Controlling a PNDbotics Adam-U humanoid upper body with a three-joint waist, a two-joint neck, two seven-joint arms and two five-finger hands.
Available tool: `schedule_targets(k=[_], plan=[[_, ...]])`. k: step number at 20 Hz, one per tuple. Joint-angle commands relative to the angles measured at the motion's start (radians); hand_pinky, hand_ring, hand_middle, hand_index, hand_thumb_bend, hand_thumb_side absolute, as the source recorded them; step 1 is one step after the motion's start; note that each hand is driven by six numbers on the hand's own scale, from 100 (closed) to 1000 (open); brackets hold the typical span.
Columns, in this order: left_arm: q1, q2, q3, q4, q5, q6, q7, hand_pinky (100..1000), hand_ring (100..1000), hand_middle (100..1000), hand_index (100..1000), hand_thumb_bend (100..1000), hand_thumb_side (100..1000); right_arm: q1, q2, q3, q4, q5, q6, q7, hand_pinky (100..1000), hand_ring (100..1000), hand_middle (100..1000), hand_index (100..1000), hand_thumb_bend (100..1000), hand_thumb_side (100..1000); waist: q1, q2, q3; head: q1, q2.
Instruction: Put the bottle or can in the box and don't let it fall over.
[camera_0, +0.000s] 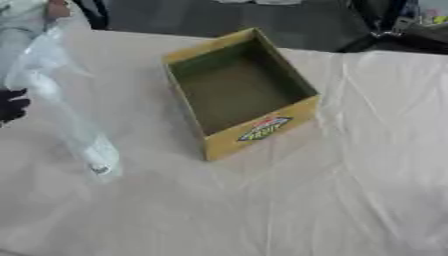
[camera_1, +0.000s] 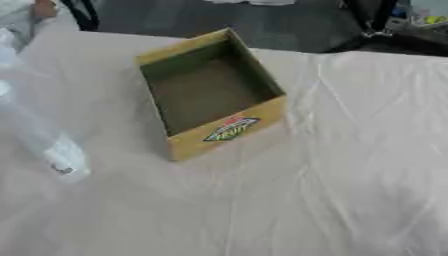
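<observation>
Left eye view shows an open yellow cardboard box (camera_0: 241, 95) standing upright on the surface (camera_0: 350, 190), which is covered with a pale, wrinkled sheet. The box sits slightly askew, one corner pointing away from the robot. Its near outer wall carries a printed label (camera_0: 264, 128) in red, blue and yellow. The interior is dull green-brown and holds nothing.

A clear plastic bottle (camera_0: 61, 110) appears at the left side of the view, well apart from the box. It is blurred and tilted, upper part toward the top left, lower end toward the surface. A white patch with a small dark mark (camera_0: 99, 167) shows near its lower end. Whether the bottle touches the surface cannot be determined.

A dark shape at the left edge, beside the bottle, is the left hand (camera_0: 12, 105). Only a small part is visible; whether its fingers are spread, curled or closed on the bottle cannot be told.

The right hand appears in neither view.
</observation>
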Motion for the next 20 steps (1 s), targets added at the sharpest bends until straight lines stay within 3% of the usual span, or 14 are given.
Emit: schedule_targets(k=[1, 20], plan=[[-0.02, 0.046, -0.002, -0.002, 0.006, -0.001, -0.015, 1000, 1000, 1000, 910, 402, 768, -0.002, -0.022, -0.004, -0.012, -0.004, 0.001, 0.003, 913, 1000, 1000, 901, 100, 572, 0.003, -0.013, -0.001, 0.003, -0.009], [-0.07, 0.043, -0.024, 0.017, 0.017, 0.03, -0.029, 1000, 1000, 1000, 905, 391, 765, -0.004, -0.023, 0.0, -0.012, -0.005, 0.006, 0.01, 914, 1000, 1000, 901, 100, 571, 0.005, -0.013, -0.002, 0.006, -0.016]])
